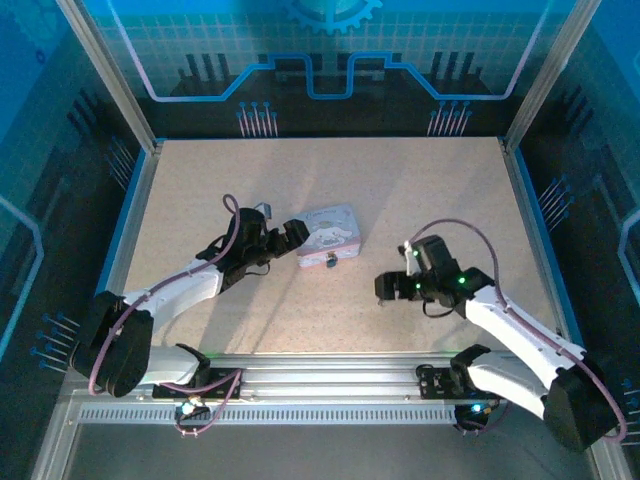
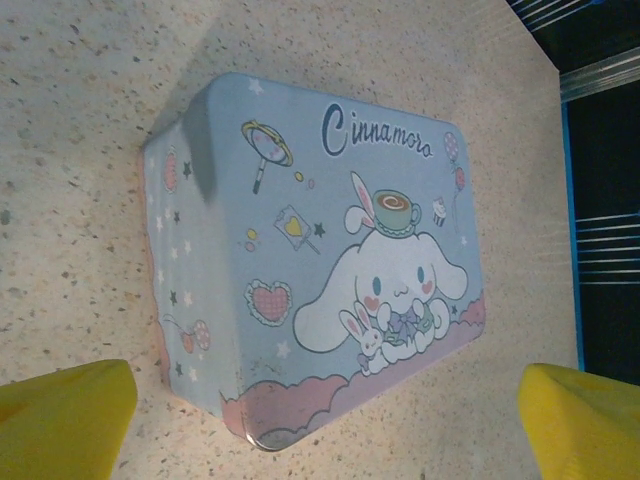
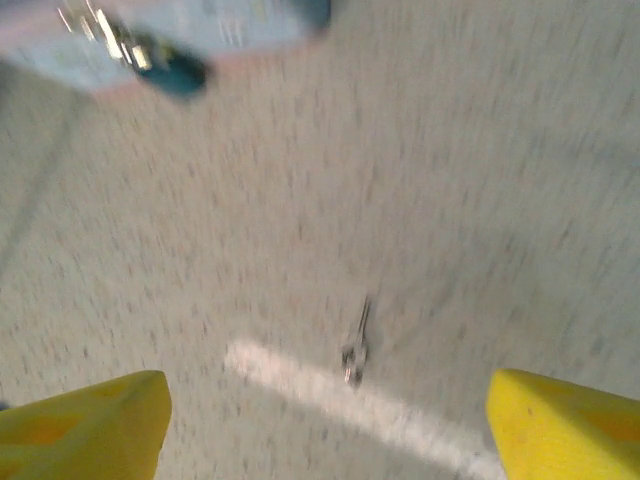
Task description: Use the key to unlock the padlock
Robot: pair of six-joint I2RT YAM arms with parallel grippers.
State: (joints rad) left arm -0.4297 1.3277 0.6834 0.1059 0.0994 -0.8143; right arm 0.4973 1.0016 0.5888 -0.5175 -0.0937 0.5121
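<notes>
My right fingers [image 1: 386, 288] hover apart above key [image 3: 355, 345], likely to grab it. My left fingers [image 1: 293, 234] are apart facing tin [image 2: 330, 260], probably to steady padlock [image 3: 172, 68].

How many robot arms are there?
2. The left arm reaches toward the pastel tin from the tin's left side. The right arm bends over the table to the tin's right. Nothing suggests a hidden third.

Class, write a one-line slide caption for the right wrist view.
Open right gripper hovers over the key lying on the table, with the padlock by the tin beyond.
</notes>
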